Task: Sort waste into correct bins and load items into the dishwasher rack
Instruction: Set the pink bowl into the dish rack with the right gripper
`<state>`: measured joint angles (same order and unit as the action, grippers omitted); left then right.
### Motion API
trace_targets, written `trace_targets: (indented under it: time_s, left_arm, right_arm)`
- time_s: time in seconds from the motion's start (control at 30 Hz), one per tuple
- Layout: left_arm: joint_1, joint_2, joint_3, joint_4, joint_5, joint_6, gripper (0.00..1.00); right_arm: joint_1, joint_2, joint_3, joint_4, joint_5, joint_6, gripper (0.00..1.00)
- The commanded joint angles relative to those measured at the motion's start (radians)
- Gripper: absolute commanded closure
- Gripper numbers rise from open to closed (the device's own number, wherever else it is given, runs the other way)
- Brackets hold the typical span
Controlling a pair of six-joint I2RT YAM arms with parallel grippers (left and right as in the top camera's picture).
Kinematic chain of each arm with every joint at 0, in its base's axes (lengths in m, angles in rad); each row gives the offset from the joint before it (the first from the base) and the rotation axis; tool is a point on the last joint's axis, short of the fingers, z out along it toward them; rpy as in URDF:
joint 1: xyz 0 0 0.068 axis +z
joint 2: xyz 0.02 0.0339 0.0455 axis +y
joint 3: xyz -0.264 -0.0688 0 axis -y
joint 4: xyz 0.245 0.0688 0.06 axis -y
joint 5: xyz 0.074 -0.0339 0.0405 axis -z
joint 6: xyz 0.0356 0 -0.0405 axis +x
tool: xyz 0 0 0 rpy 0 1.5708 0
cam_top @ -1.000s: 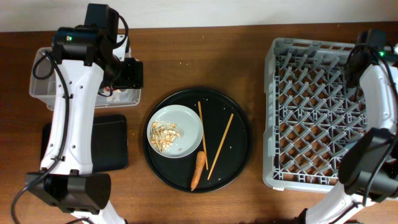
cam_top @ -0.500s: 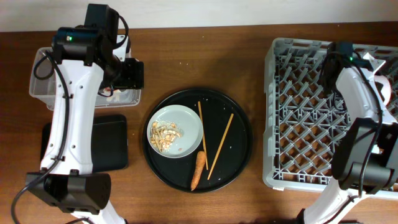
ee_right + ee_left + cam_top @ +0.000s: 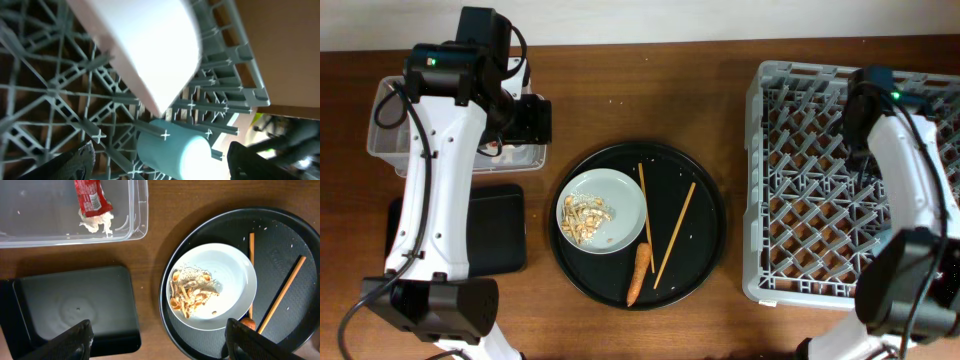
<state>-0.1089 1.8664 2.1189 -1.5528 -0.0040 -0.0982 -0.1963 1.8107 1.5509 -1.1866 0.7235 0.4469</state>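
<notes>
Overhead, your right arm (image 3: 905, 170) has swung in over the dishwasher rack (image 3: 810, 200) while the left arm (image 3: 440, 170) has not moved, so the plate (image 3: 625, 195), food scraps (image 3: 585, 215), carrot (image 3: 639, 273) and chopsticks (image 3: 675, 235) wait on the round black tray (image 3: 705, 220). Left wrist: the left gripper (image 3: 159, 330) hangs spread and empty; the red wrapper (image 3: 90, 200) lies in the clear tub (image 3: 50, 215), its white lettering unreadable. Right wrist: the right gripper (image 3: 161, 150) gapes empty over the racked white bowl (image 3: 145, 45) and light-blue cup (image 3: 175, 152).

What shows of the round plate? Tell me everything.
The plate is round, pale grey-blue, glossy like ceramic, lying flat on the left of the round black tray. Beige food scraps sit on its left half. One wooden chopstick crosses its right rim; the carrot tip lies by its lower edge.
</notes>
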Motion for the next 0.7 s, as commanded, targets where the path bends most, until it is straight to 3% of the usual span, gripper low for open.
trace_targets:
  time_s: [0.0,0.03,0.1,0.17,0.37,0.43,0.5,0.67]
  left_arm:
    - [0.007,-0.01,0.01,-0.009,0.008,0.005,0.16]
    - [0.007,-0.01,0.01,-0.012,0.008,0.005,0.16]
    - [0.006,-0.01,0.01,-0.013,0.008,0.005,0.16]
    - [0.006,-0.01,0.01,-0.012,0.008,0.005,0.16]
    - [0.006,-0.01,0.01,-0.013,0.008,0.005,0.16]
    - [0.006,-0.01,0.01,-0.013,0.008,0.005,0.16]
    - [0.006,-0.01,0.01,-0.013,0.008,0.005,0.16]
    - [0.006,-0.01,0.01,-0.012,0.008,0.005,0.16]
  right_arm:
    - [0.004,-0.042,-0.003,0.062,0.007,0.015,0.17]
    - [0.004,-0.041,-0.003,0.092,0.01,0.015,0.23]
    - [0.004,-0.041,-0.003,0.124,-0.005,0.015,0.47]
    - [0.004,-0.037,-0.003,0.146,-0.013,0.015,0.54]
    - [-0.042,0.006,-0.003,0.268,-0.013,0.015,0.55]
    - [-0.049,0.029,-0.003,0.277,-0.129,-0.053,0.55]
    - [-0.049,0.038,-0.003,0.226,-0.37,-0.215,0.5]
    - [-0.047,-0.025,-0.002,0.142,-0.372,-0.218,0.41]
